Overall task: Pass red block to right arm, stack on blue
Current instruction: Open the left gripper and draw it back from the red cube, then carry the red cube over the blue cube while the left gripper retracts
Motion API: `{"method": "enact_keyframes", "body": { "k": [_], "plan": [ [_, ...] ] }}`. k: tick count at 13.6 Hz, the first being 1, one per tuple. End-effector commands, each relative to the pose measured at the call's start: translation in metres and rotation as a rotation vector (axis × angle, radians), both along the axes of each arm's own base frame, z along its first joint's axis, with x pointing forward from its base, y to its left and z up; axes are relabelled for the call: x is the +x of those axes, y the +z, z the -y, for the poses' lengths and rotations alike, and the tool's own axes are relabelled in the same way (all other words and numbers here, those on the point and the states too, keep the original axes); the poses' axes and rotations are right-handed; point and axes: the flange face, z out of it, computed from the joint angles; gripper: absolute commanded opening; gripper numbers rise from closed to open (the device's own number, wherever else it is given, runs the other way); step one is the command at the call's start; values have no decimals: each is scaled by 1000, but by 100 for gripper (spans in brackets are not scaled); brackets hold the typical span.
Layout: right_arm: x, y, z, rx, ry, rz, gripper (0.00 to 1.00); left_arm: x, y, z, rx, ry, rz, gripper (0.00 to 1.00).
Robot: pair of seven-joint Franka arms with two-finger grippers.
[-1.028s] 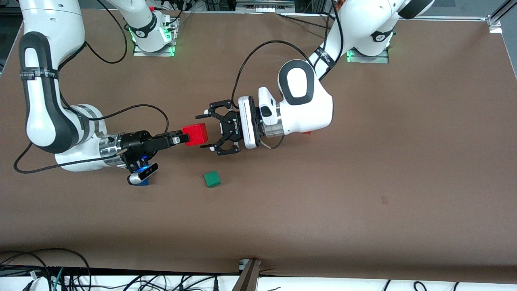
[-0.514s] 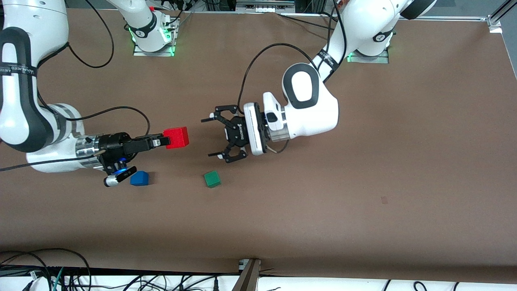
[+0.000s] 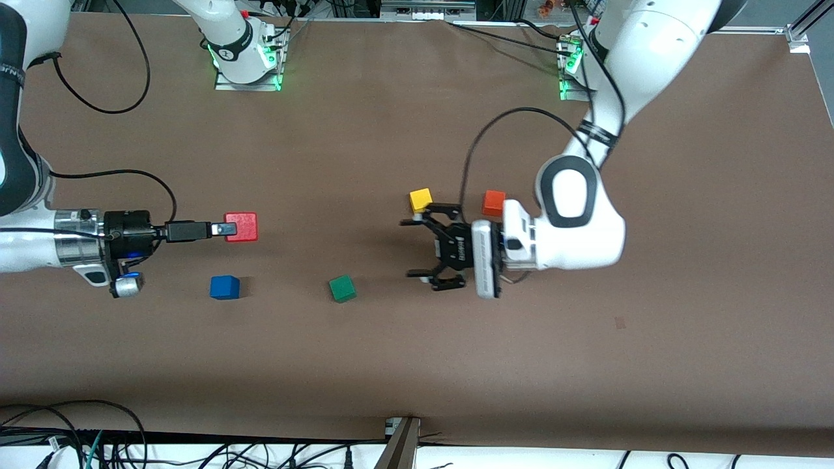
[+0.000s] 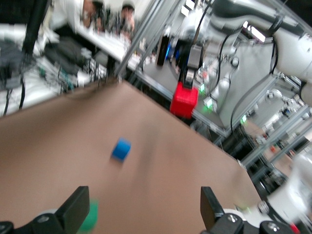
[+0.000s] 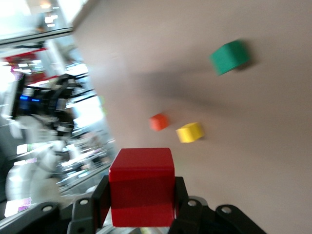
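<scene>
My right gripper [image 3: 234, 228] is shut on the red block [image 3: 240, 227] and holds it above the bare table, not over the blue cube [image 3: 225, 287]. In the right wrist view the red block [image 5: 141, 185] fills the space between the two fingers of the right gripper [image 5: 141, 197]. My left gripper [image 3: 417, 247] is open and empty over the table, between the green cube and the yellow cube. In the left wrist view its fingers [image 4: 78, 209] stand wide apart, with the blue cube [image 4: 121, 149] and the held red block [image 4: 184, 100] farther off.
A green cube [image 3: 342, 288] lies near the table's middle, beside the blue cube toward the left arm's end. A yellow cube [image 3: 421, 198] and an orange cube [image 3: 494, 203] lie farther from the front camera, close by the left hand. Cables run along the table's edges.
The right gripper has drawn back toward its own end of the table with the red block. The open left gripper has pulled away toward its end, uncovering the yellow and orange cubes.
</scene>
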Motion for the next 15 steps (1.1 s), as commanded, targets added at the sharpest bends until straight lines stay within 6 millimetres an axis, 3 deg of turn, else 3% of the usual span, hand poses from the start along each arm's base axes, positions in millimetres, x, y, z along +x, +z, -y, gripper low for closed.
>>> {"method": "enact_keyframes", "body": {
  "k": [1,3,4,6,8,12,15],
  "plan": [
    [-4,18,3,-203,48,101,12,-7,2,-58,173,-51,-133,100],
    [-3,22,4,-307,78,159,12,-9,-6,-105,313,-48,-208,100],
    [-4,29,-6,-377,98,204,12,-9,-6,-125,391,-46,-231,100],
    [-8,36,-15,-504,134,269,12,-10,-1,-163,572,-45,-234,100],
    [-10,34,-10,-572,154,281,12,-8,11,-202,732,-44,-180,100],
    [-17,-1,3,-703,181,335,12,-7,34,-272,936,8,-130,100],
    [-26,-30,3,-720,155,365,12,-11,85,-333,1032,112,-81,100]
  ]
}}
